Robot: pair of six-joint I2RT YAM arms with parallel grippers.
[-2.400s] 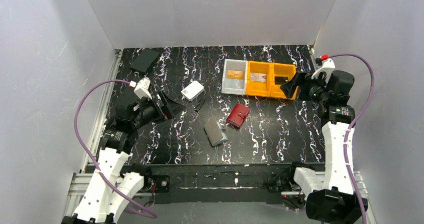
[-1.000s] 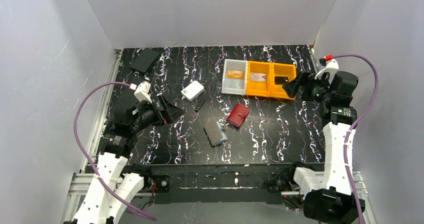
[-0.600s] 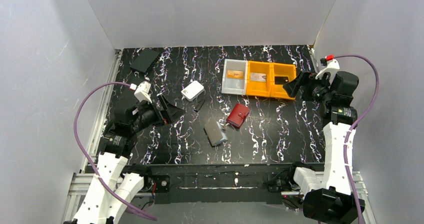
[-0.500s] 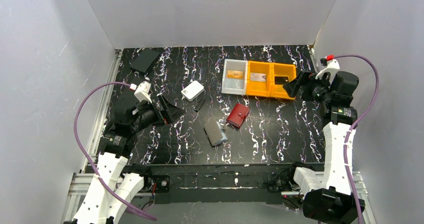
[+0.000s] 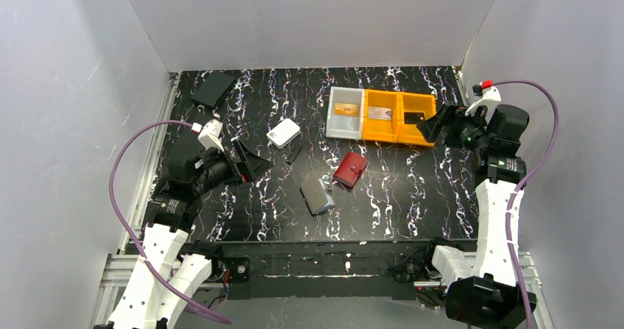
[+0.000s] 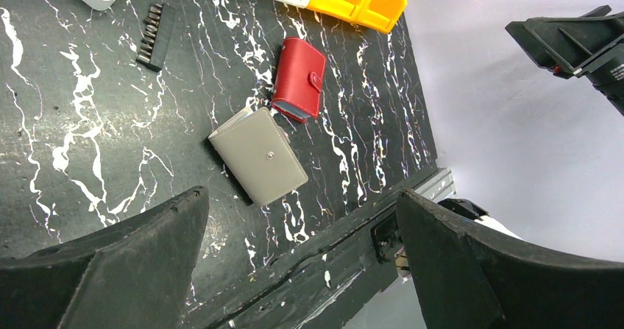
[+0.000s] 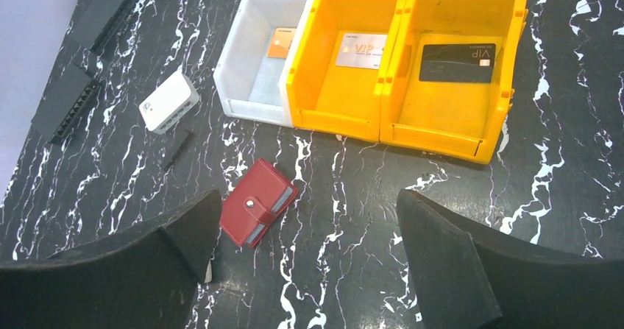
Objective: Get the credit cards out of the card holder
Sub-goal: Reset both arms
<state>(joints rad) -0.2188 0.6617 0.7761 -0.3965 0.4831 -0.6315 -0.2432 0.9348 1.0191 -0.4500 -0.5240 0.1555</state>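
1. Holder [image 6: 259,156] lies folded, snap up, mid-frame in the left wrist view, just beside the red wallet [image 6: 298,88]
2. In the upper right wrist view, the orange card [image 7: 280,43] is in the white bin [image 7: 254,110], the silver card [image 7: 361,50] in the middle bin [image 7: 331,123], and the black card [image 7: 456,52] in the right bin [image 7: 434,138]
3. Left gripper [image 6: 299,196] is spread wide, empty, above the table [image 6: 88,123]
4. Right gripper [image 7: 307,196] is spread wide, empty, near the right bin

"VIP" on silver card [image 7: 361,50] and black card [image 7: 456,62]
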